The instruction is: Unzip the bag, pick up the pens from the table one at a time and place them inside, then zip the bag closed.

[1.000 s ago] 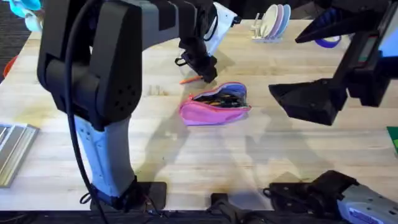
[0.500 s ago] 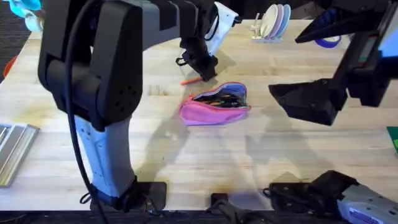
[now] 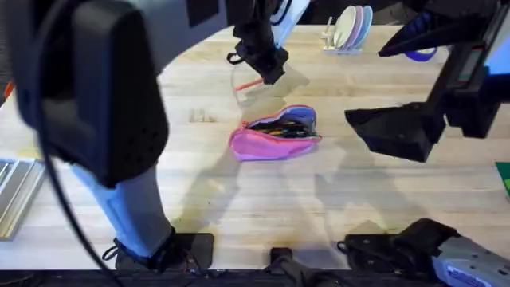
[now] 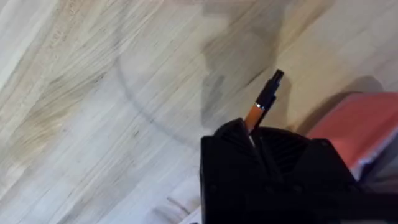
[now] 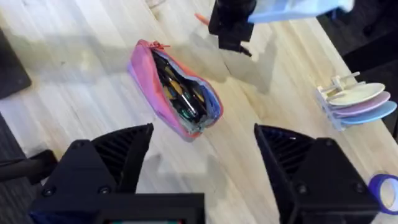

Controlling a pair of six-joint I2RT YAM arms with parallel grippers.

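1. One pale wooden table [image 3: 263,199] carries the scene, with the pink bag [image 3: 275,134] as its central landmark.
2. Two arms work around the bag: the right claw [image 5: 202,165] hangs high to the right of it, fingers spread wide and empty.
3. The bag lies unzipped on the table, its mouth gaping, dark items visible inside and the red pull tab [image 5: 160,45] at one end.
4. The left claw [image 3: 267,65] is raised just beyond the bag, closed on the orange pen [image 4: 261,104], whose black end juts past the fingers.
5. A rack of pastel plates [image 3: 351,28] stands well beyond the bag.
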